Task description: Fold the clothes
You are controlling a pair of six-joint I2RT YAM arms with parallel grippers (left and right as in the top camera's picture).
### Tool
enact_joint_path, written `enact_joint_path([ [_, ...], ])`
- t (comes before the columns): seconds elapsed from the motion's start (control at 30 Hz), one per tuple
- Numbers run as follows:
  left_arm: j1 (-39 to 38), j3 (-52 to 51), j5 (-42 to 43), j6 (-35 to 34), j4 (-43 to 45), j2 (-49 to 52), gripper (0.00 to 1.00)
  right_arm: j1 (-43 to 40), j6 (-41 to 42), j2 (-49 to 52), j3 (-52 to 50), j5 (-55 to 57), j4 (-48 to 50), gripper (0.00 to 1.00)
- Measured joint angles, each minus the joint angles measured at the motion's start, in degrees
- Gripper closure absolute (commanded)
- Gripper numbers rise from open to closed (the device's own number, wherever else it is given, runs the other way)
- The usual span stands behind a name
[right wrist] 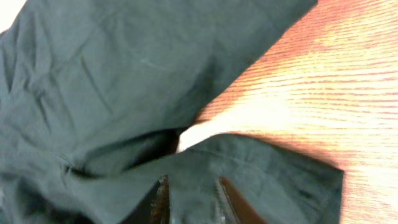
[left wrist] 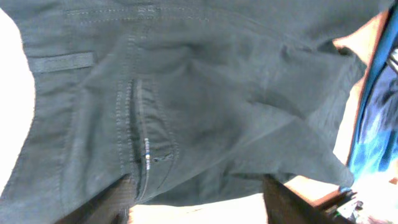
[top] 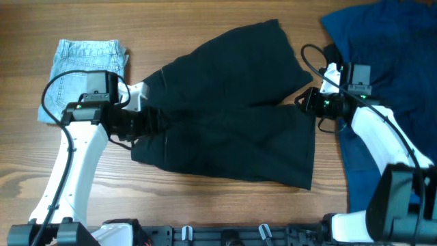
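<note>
No text, label, brand, number or sign can be read anywhere. The black shorts (top: 232, 102) in the middle of the table show only plain cloth and stitching. The denim shorts (top: 82, 58) near the far left corner and the blue garment (top: 389, 41) at the right edge carry no readable tag or print.
</note>
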Motion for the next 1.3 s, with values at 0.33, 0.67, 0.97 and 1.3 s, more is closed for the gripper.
enact_joint_path([
  [0.33,-5.22,0.00,0.11,-0.81,1.64,0.00,0.52,0.76,5.07,9.57,0.83,3.54,-13.03,0.78],
  [0.67,-5.20,0.00,0.04,-2.32,0.70,0.00,0.20,-5.05,14.69,21.29,13.90,5.44,0.85,0.79],
  [0.97,-5.20,-1.86,-1.77,-2.34,-6.97,0.00,0.17,-12.41,3.87,20.68,22.53,2.45,-12.09,0.37],
  [1.3,-11.52,-22.14,2.16,-4.07,20.00,0.28,0.96,-10.75,2.34,-7.32,23.91,-4.92,-23.98,0.34],
])
